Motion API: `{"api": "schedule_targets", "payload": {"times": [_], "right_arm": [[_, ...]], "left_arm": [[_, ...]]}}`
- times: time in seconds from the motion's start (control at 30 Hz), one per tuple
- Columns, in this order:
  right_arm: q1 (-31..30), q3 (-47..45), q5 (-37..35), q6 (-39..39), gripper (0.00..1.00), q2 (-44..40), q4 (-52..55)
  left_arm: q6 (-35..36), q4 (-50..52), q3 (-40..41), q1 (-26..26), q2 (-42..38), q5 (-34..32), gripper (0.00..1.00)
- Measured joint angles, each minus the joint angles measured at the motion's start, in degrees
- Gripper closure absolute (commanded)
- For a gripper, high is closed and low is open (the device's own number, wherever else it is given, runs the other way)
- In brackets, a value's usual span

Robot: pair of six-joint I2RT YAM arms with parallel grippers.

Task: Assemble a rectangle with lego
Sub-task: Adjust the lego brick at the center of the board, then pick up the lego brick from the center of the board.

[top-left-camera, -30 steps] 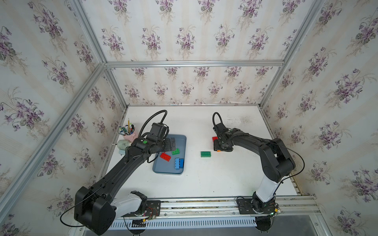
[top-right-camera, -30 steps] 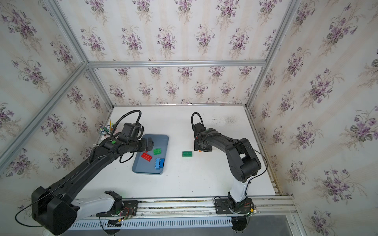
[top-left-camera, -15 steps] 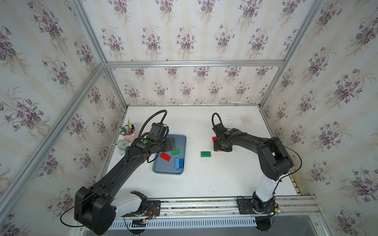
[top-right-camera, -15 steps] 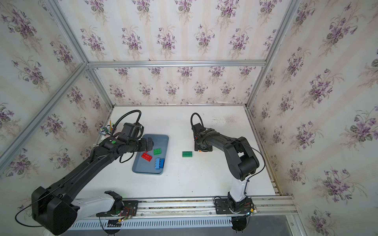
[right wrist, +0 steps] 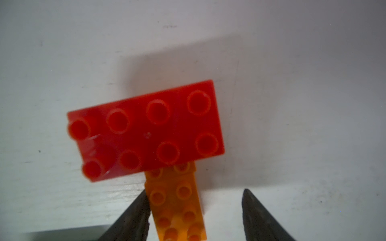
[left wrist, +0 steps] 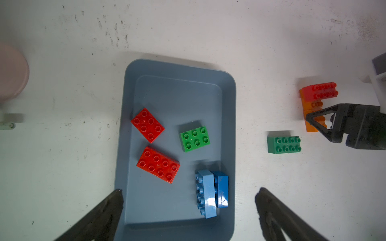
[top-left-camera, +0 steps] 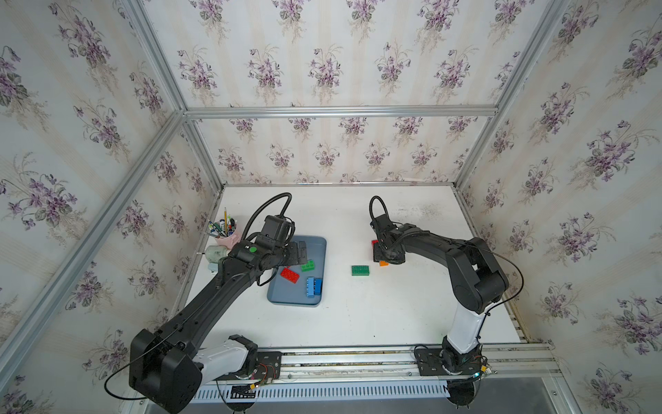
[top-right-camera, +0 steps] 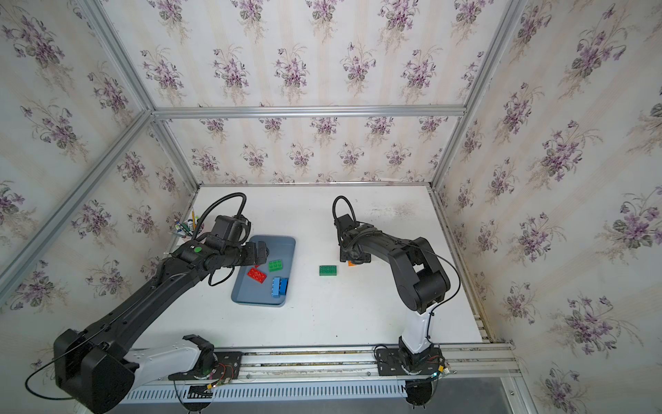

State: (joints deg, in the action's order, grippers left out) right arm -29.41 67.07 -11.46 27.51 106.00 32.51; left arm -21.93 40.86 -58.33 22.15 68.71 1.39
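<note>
Little has shifted: well apart from the tray (top-left-camera: 286, 299), the right gripper (right wrist: 194, 191) still straddles the orange brick (right wrist: 177, 200) under the red brick (right wrist: 146, 129), jaws apart and unclamped; the left gripper (left wrist: 190, 189) gapes over the tray; the rectangle looks stalled.

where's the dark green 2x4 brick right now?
In both top views the dark green brick lies flat on the white table just right of centre, between the grey-blue tray and the red-and-orange stack, touching neither.

No lettering, number or sign can be read anywhere from where I stand. The lego bricks (left wrist: 158, 164) and the tray (left wrist: 177, 87) carry no legible marks. Any print on the pens (top-left-camera: 222, 225) in the pink cup (top-left-camera: 232, 239) at the table's (top-left-camera: 358, 315) left edge is too small to tell.
</note>
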Motion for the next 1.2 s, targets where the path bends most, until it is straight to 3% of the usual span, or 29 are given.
{"api": "schedule_targets", "payload": {"times": [0.77, 0.97, 1.2], "right_arm": [[0.02, 0.83, -0.85, -0.04, 0.31, 0.09, 0.11], [-0.37, 1.22, 0.98, -0.09, 0.29, -6.45, 1.14], [-8.2, 5.4, 3.45, 0.96, 0.28, -11.72, 5.75]], "left_arm": [[0.0, 0.0, 0.0, 0.0, 0.02, 0.04, 0.0], [-0.02, 0.17, -0.02, 0.0, -0.07, 0.0, 0.0], [-0.07, 1.01, -1.29, 0.0, -0.52, -1.64, 0.0]]}}
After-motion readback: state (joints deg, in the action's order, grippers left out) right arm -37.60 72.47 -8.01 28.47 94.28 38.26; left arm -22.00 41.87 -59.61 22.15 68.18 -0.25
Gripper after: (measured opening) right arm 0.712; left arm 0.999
